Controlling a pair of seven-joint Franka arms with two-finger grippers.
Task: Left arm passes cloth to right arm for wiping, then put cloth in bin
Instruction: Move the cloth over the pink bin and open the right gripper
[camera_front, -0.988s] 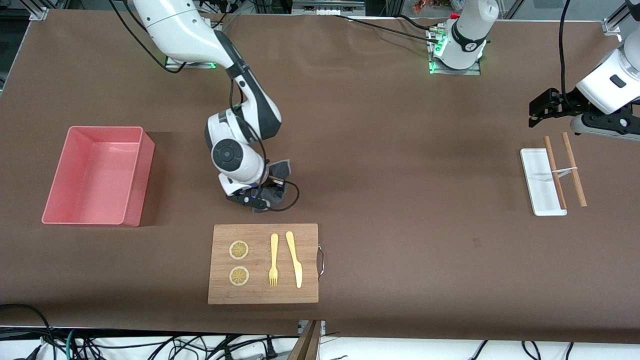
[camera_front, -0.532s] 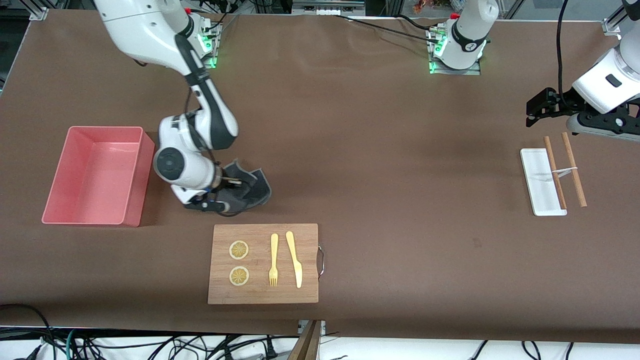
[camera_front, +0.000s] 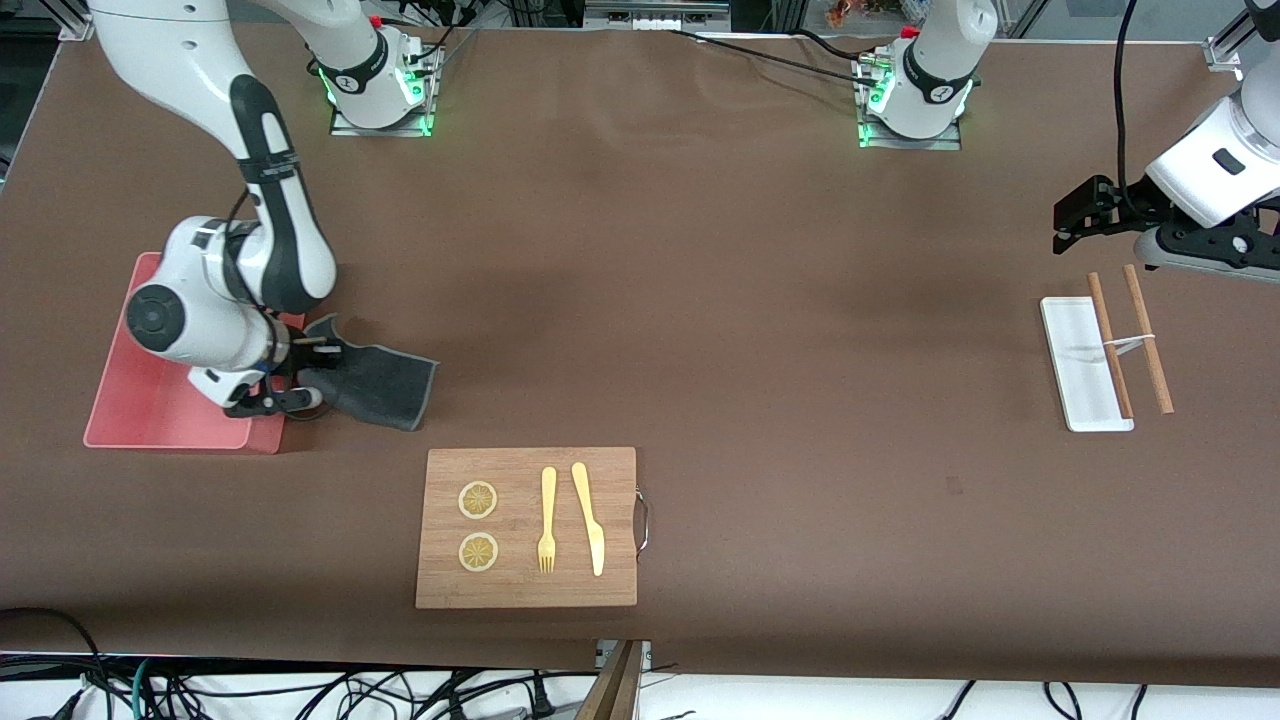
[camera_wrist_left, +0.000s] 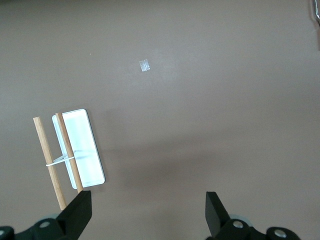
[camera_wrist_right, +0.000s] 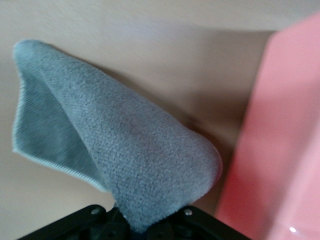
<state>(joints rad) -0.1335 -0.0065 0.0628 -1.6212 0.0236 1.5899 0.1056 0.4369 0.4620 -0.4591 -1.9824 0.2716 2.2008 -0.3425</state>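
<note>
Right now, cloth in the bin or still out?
Out. The cloth, held by the right gripper, trails over the table beside the bin.

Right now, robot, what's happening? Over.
Right gripper shut on grey terry cloth, at salmon-pink plastic bin's rim. Cloth not in yet. Left gripper open, waiting over white tray. Nothing blocking.
</note>
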